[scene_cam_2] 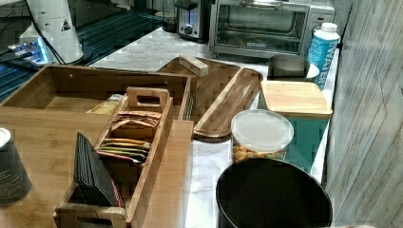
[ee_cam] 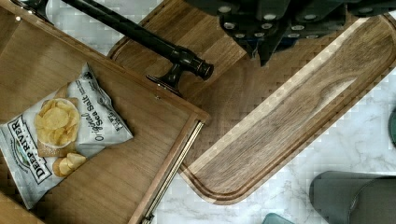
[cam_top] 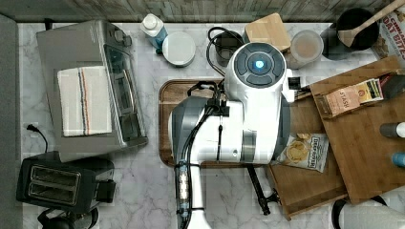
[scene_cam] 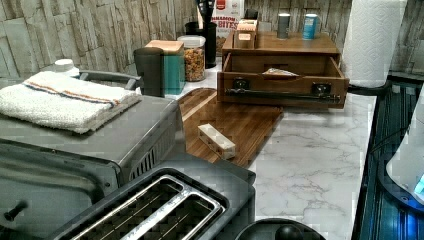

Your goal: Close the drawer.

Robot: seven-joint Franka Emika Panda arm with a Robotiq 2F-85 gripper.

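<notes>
Whether the claw was open or closed could not be told in the wrist view; it hung above the serving tray, beside the drawer's black bar handle.

From the top view, the white arm covered the tray, and the drawer stood pulled out, a chip bag inside.

From the left view, the open drawer projected from its cabinet.

From the right view, a tea-bag caddy sat on top.

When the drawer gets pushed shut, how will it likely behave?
The drawer probably glides straight, since a metal slide rail shows on its side. It likely stays light, holding just a chip bag, which may shift slightly.
</notes>
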